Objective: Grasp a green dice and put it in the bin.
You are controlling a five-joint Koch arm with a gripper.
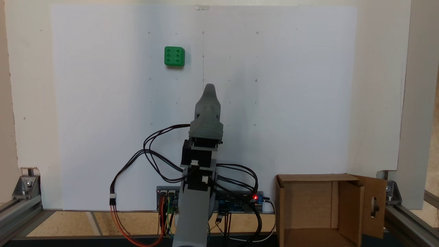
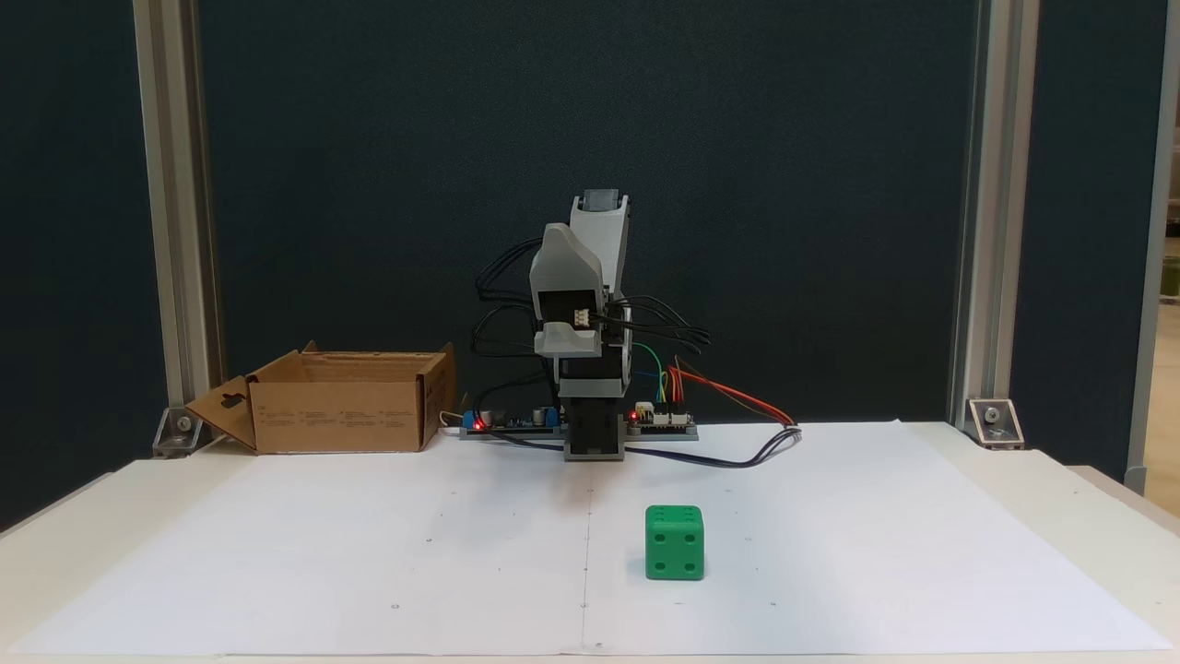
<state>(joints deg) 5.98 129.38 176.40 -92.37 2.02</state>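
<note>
A small bright green dice (image 2: 675,542) sits nearest the camera in the front-facing fixed view, flat on a white paper sheet (image 2: 369,553) that covers the bench (image 2: 1088,498), with a four-pip face toward the lens. Well behind it stands a grey hobby robot arm (image 2: 590,369), folded upright over its base, with black cables and a circuit board (image 2: 664,420) beside it. The arm's jaws (image 1: 209,90) hang well apart from the dice; only one tapered tip is visible, but they are partly open. The bin (image 2: 341,406), a brown cardboard box with upright flaps, rests at the back of the bench beside the arm's base, empty as far as can be seen. The step in hand appears to be the reach toward the dice. To do it well, the arm would likely need to swing toward the dice, spread the jaws wider than the cube, descend squarely over two flat opposite sides, and close only when centred, since rounded corners may slip. The fixed view from above shows six pips on the dice's top and the bin's open interior; the front view instead shows how high the arm is folded.
</note>
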